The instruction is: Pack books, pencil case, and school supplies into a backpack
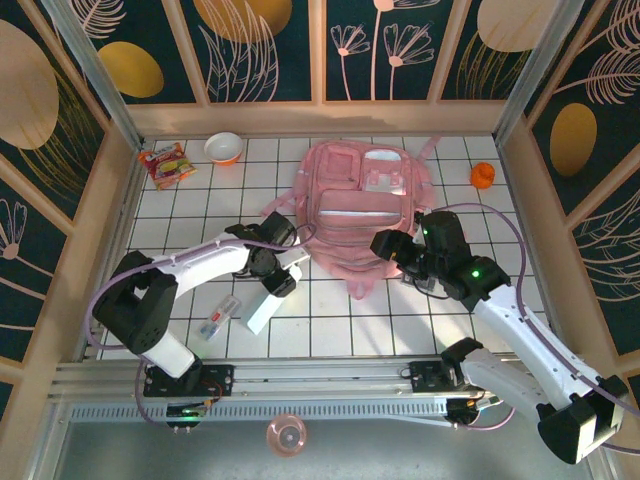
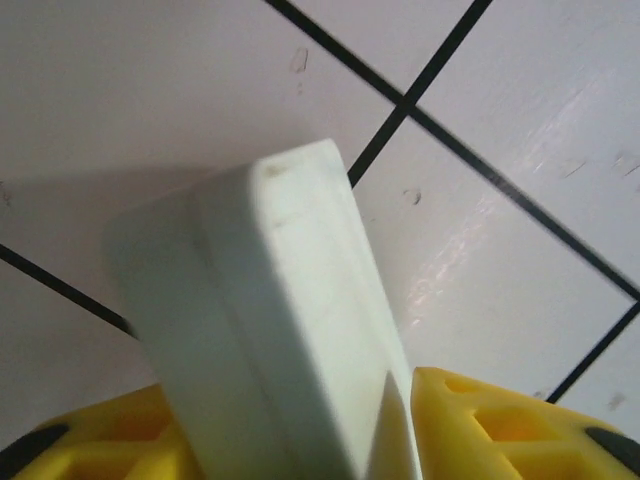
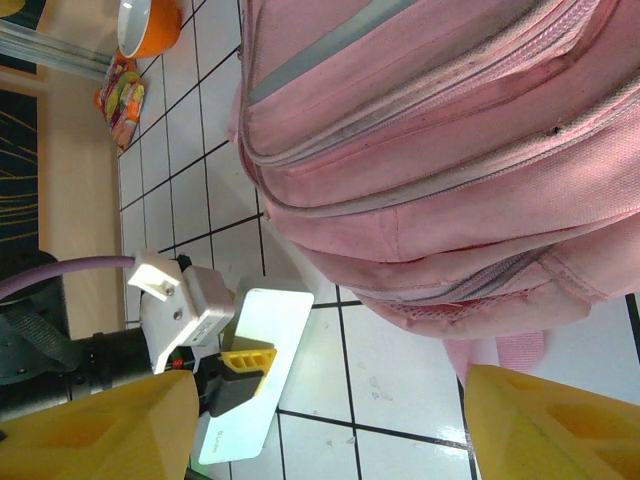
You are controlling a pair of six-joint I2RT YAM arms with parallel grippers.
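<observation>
At the far left a red-orange-green snack packet (image 1: 166,165) and an orange-and-white bowl (image 1: 223,148) sit by the back wall, no part of the job. Nearer, the small clear packet (image 1: 220,318) with red and white contents lies loose on the white tiled table (image 1: 330,320), not yet packed. Just right of it the left gripper (image 1: 279,284) is closing on the far end of the pale mint pencil case (image 1: 264,310), its yellow fingers (image 2: 470,420) on either side. Gripping the end leaves the length free, I judge, to slide into a pocket. Whether the case is clear of the tiles I cannot tell. The pink backpack (image 1: 360,205) lies flat mid-table, zip pockets up. The right gripper (image 1: 392,247) hovers at its near right edge, fingers spread wide and empty, likely placed to hold a pocket open. An orange object (image 1: 482,175) sits far right.
</observation>
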